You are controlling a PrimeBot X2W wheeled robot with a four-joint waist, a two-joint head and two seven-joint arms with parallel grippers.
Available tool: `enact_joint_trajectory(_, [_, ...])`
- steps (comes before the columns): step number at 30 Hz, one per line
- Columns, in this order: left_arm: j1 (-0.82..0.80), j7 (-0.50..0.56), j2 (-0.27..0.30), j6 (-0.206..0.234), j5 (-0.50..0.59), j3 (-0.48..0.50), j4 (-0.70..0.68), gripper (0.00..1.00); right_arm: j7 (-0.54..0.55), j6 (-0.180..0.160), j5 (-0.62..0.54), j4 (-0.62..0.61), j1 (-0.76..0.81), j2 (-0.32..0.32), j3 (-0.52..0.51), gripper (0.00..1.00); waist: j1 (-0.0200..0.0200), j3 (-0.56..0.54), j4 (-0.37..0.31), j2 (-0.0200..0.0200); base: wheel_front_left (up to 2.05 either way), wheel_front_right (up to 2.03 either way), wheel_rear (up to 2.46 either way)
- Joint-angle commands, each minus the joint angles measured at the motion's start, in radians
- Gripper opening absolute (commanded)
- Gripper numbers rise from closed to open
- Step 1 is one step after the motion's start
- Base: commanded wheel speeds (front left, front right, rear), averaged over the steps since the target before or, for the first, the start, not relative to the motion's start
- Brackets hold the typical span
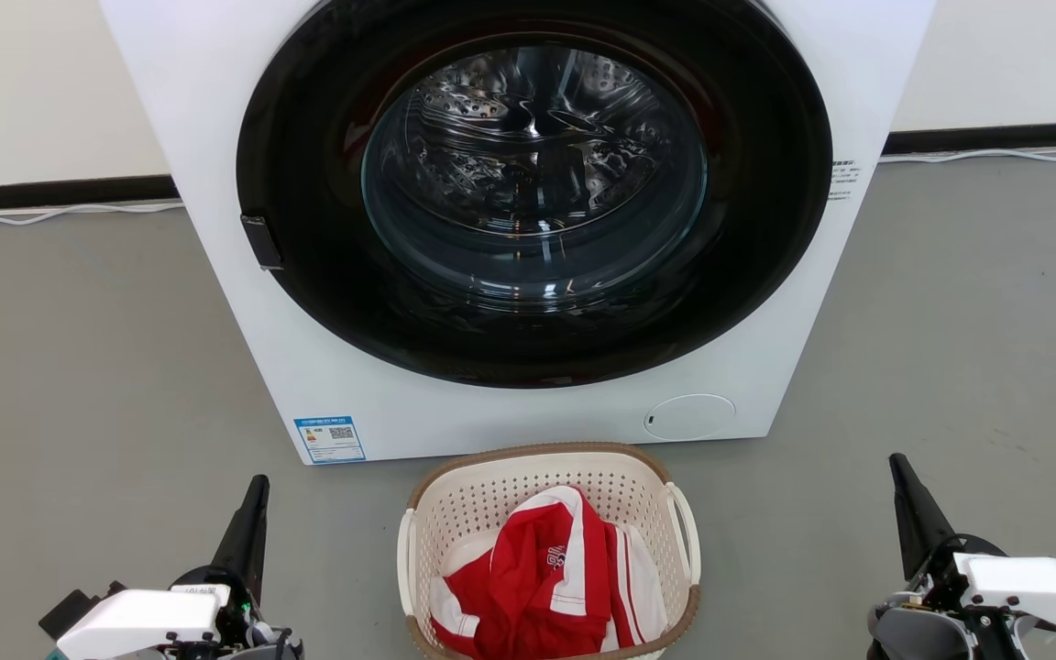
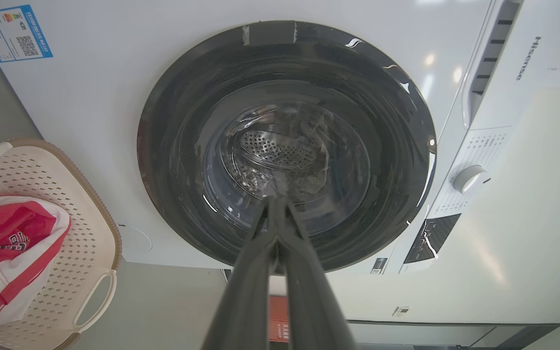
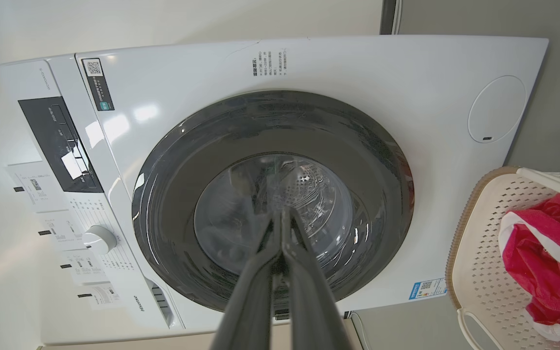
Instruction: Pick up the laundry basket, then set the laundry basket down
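Cream plastic with little holes all over and a brown woven-look rim: that's the laundry basket (image 1: 482,504). It's sitting on the grey floor (image 1: 79,367) right in front of the white washing machine (image 1: 326,403), just below its big round dark door (image 1: 533,183). The back rim is very near the machine's front panel, but I can't tell whether they actually touch. A red and white striped garment (image 1: 537,577) is bunched up inside the basket, mostly toward the near end. You can see the white loop handles on both sides, one at the left (image 1: 406,559) and one at the right (image 1: 686,532), and nothing has hold of either.

The left gripper (image 1: 258,486) is down at the lower left of the head view, well apart from the basket. Its two dark fingers are pressed together into a single point, with nothing between them. The right gripper (image 1: 902,477) is the same story at the lower right: fingers squeezed fully together, empty, and well clear of the basket. So the basket sits between the two arms, roughly centred.

Both wrist views look along the closed fingers at the machine's door, and the basket and red cloth are at the edge of each. There's a blue label (image 1: 329,440) on the machine's lower left corner and a round white flap (image 1: 688,417) at the lower right.
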Motion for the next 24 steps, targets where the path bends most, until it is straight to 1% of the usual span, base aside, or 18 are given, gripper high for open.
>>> enact_joint_trajectory(1, [-0.056, 0.006, 0.01, -0.01, -0.005, 0.03, -0.029, 0.0, 0.008, 0.007, 0.007, -0.029, -0.041, -0.011, 0.018, 0.0, -0.0001, 0.0, 0.0, 0.0, 0.0, 0.0, 0.0])
enact_joint_trajectory(24, [-0.056, 0.006, 0.01, -0.01, -0.005, 0.03, -0.03, 0.0, 0.008, 0.007, 0.007, -0.029, -0.041, -0.011, 0.018, 0.0, -0.0001, 0.0, 0.0, 0.0, 0.0, 0.0, 0.0])
